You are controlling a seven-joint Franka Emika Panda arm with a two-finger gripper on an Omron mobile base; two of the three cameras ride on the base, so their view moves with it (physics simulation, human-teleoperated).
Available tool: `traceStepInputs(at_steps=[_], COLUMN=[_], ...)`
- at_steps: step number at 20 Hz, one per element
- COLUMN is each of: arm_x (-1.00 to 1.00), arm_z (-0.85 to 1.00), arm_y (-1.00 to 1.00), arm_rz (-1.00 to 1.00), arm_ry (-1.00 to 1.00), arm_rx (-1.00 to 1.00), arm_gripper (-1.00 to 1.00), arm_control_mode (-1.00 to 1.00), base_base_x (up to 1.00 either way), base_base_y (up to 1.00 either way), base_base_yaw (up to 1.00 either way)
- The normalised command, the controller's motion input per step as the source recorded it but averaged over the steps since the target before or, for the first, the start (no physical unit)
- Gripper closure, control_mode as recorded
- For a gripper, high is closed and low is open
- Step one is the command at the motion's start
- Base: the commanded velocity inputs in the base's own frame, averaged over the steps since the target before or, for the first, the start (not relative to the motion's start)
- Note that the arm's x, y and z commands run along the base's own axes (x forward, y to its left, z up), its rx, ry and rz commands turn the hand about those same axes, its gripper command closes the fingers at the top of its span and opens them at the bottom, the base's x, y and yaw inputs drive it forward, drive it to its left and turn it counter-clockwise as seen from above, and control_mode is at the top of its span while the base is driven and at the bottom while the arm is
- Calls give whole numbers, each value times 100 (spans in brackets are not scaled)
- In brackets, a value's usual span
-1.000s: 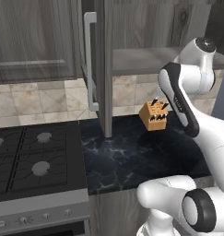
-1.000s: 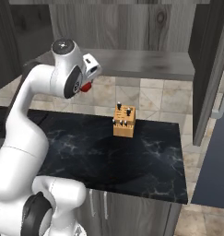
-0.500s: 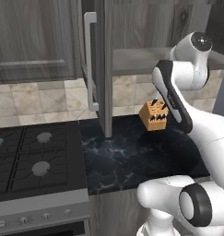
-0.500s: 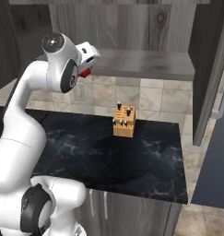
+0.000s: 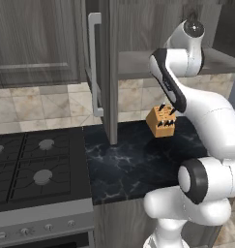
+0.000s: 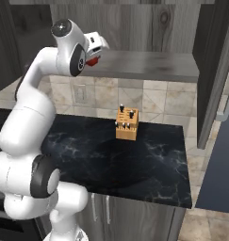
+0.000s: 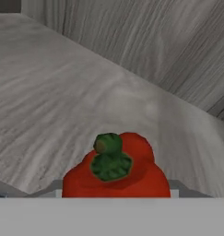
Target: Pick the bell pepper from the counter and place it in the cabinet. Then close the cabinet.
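Bell pepper [image 7: 117, 170] above cabinet [image 6: 149, 66] shelf, knife block [image 6: 126, 124] on counter [image 6: 134, 164]

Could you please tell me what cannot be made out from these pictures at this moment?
- Gripper fingers: hand view, covered by the bell pepper.
- Whether the pepper touches the cabinet shelf: its underside is cut off at the bottom edge.
- Pepper in the right base view: mostly hidden behind the hand.

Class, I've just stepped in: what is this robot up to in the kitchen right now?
The robot arm has the red bell pepper held in its gripper, raised to the open cabinet. In the hand view the pepper hangs over the grey shelf, stem facing the camera. The cabinet doors are open, and a knife block stands on the counter below. The pepper is not yet set down.
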Motion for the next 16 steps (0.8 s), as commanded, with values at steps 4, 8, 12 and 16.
traceStepInputs(at_steps=[4, 8, 12, 16], arm_x=[88, 85, 62, 22], arm_z=[0, 0, -14, -2], arm_y=[0, 0, 1, 0], arm_rz=[-12, -13, -12, -10], arm_ry=[-11, -3, 0, 1], arm_rx=[7, 7, 0, 0], arm_gripper=[100, 100, 100, 100], arm_control_mode=[-100, -100, -100, -100], base_base_x=[0, 0, 0, 0], base_base_y=[0, 0, 0, 0], base_base_yaw=[0, 0, 0, 0])
